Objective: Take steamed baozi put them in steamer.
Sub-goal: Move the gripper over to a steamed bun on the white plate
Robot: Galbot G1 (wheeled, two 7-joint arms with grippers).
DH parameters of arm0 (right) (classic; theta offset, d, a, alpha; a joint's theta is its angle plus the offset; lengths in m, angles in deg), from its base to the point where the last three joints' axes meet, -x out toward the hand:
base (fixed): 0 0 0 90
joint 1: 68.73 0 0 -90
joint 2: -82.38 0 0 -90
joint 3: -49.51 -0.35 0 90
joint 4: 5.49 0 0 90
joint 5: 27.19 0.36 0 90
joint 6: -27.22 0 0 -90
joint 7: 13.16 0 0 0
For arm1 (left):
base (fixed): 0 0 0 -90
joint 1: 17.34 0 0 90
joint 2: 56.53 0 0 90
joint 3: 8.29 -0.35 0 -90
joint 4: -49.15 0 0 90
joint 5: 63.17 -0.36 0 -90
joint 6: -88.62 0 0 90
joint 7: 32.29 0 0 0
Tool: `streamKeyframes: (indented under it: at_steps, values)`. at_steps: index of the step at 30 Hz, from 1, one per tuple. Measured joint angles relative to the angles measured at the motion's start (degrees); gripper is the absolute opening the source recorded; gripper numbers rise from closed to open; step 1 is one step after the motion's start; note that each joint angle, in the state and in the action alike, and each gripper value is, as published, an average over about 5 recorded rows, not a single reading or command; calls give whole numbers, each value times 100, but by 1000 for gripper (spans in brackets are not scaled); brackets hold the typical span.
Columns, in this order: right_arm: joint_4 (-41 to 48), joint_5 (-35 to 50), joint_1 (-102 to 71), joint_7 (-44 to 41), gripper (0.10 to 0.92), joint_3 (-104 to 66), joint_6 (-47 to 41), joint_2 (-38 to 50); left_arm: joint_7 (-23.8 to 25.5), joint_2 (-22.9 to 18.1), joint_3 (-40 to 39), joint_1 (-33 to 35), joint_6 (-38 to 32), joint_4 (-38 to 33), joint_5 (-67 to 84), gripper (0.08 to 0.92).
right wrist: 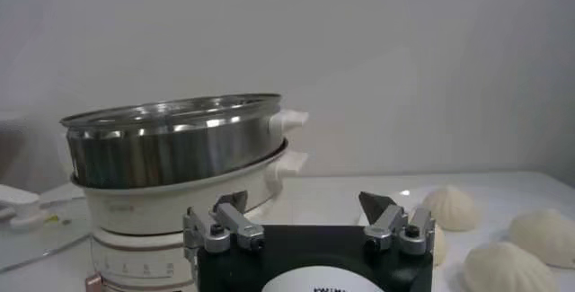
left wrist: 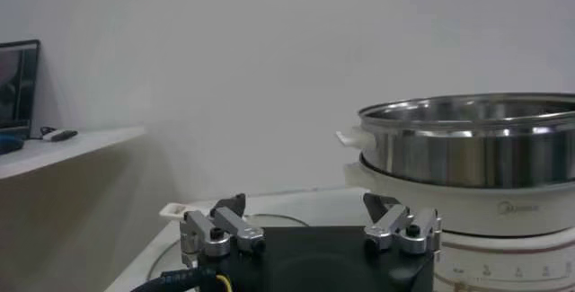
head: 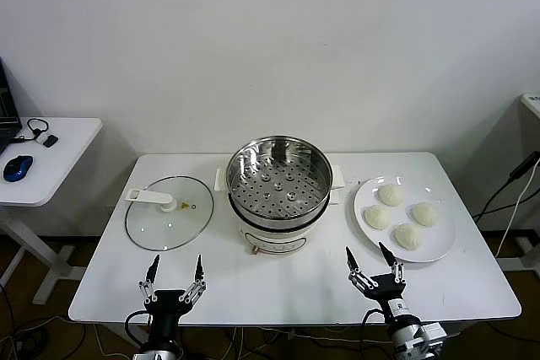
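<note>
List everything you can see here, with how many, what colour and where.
baozi: four, cream-white, on the plate.
plate: one, white, table's right side.
steamer: one, shiny steel basket on a white base, table centre, empty.
lid: one, clear glass with white handle, flat on the table left of the steamer.
table: one, white, in front of the robot.
side table: one, white, far left, holding a blue mouse.
left gripper: one, black and silver, open, near table edge in front of the lid.
right gripper: one, black and silver, open, near edge in front of the plate.
</note>
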Motion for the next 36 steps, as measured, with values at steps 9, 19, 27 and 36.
streamKeyframes:
  at_steps: [9, 19, 27, 36]
  values:
    - [71, 355, 377, -696, 823, -496, -274, 736, 19, 28, 3, -7, 9, -9, 29, 823]
    - [923, 624, 1347, -1962, 823, -748, -664, 2347, 134, 62, -50, -66, 0, -23, 11, 823]
    - [2202, 585, 3230, -3318, 823, 392, -907, 3732, 200, 127, 66, -191, 31, 17, 18, 823]
    - [3847, 384, 6584, -4736, 823, 3498, -1023, 4352, 357, 221, 215, -441, 112, 100, -50, 823]
